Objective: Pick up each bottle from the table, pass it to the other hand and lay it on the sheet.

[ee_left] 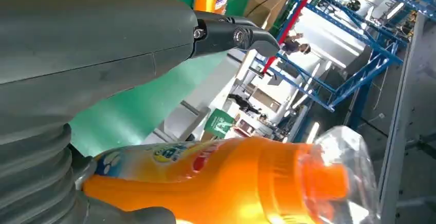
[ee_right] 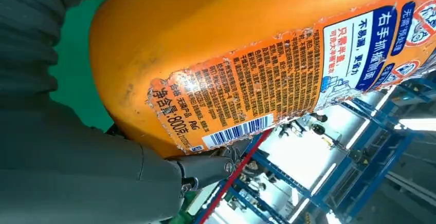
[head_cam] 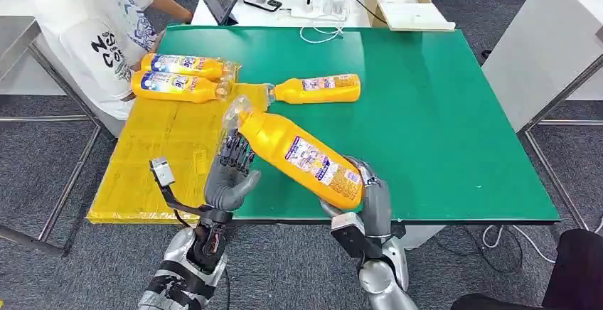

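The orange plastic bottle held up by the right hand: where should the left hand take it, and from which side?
Probably the upper body just below the neck of the orange plastic bottle, from its left side. The right hand holds the base, the capped end tilts toward the open left hand, and that part is bare.

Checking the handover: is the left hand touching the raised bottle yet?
Cannot tell. In the head view the left hand is open just under the bottle's neck, but no plain contact or gap shows.
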### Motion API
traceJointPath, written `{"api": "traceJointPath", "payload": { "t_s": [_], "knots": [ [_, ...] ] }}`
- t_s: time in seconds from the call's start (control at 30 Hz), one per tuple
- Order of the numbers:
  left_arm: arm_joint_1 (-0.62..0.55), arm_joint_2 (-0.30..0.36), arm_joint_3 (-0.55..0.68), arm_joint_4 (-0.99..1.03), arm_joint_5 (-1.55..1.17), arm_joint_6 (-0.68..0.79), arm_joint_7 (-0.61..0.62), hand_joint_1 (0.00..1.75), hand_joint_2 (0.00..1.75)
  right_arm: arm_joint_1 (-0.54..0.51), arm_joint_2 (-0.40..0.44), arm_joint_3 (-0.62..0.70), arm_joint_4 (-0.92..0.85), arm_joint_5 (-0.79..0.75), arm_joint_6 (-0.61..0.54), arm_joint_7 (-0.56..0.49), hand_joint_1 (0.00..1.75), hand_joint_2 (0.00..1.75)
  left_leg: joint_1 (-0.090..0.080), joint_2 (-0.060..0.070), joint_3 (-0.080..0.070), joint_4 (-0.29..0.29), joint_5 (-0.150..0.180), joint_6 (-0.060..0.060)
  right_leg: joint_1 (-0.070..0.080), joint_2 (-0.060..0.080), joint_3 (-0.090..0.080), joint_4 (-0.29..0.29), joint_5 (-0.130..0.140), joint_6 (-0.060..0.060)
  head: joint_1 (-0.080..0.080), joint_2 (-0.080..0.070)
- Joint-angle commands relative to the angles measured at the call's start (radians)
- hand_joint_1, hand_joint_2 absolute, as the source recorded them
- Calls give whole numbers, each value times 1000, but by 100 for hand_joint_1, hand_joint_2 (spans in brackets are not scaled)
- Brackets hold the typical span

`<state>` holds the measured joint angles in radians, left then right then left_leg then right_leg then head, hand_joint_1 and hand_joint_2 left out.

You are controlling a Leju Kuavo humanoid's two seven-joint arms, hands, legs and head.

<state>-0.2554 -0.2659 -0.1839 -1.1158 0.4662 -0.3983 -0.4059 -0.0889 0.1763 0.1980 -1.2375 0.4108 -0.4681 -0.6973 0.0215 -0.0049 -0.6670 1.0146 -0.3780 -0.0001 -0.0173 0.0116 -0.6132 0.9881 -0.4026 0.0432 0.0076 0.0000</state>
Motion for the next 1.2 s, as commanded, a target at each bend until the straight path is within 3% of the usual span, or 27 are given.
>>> {"api": "traceJointPath", "payload": {
  "t_s": [0.03, 0.3, 0.93, 1.2],
  "knots": [
    [-17, 19, -50, 34, 9, 3, 16, 0, 175, -80, 32, -27, 96, -33, 5, 13, 175, 175, -1, 2, 6, 0, -3, 1, 0, 0, 6, 0, -2, -2, 0, 0],
    [-46, 10, -86, 88, 20, -28, 29, 0, 175, -178, 72, 102, 355, 67, -1, 50, 175, 175, 0, 4, 9, -1, -3, 1, 1, 2, 7, -1, -2, -3, 0, 0],
    [-58, 6, -108, 128, 29, -33, 40, 0, 175, -229, 82, 141, 486, 78, -8, 70, 175, 175, 0, 1, 4, -1, -1, 1, 0, -1, 4, -1, -1, -2, 0, 0],
    [-89, -7, -103, 165, -29, 74, 13, 0, 175, -243, 102, 210, 559, 101, 6, 85, 175, 175, 0, 0, 6, -1, -2, 1, 0, -2, 6, -1, -3, -2, 1, 0]
  ]
}}
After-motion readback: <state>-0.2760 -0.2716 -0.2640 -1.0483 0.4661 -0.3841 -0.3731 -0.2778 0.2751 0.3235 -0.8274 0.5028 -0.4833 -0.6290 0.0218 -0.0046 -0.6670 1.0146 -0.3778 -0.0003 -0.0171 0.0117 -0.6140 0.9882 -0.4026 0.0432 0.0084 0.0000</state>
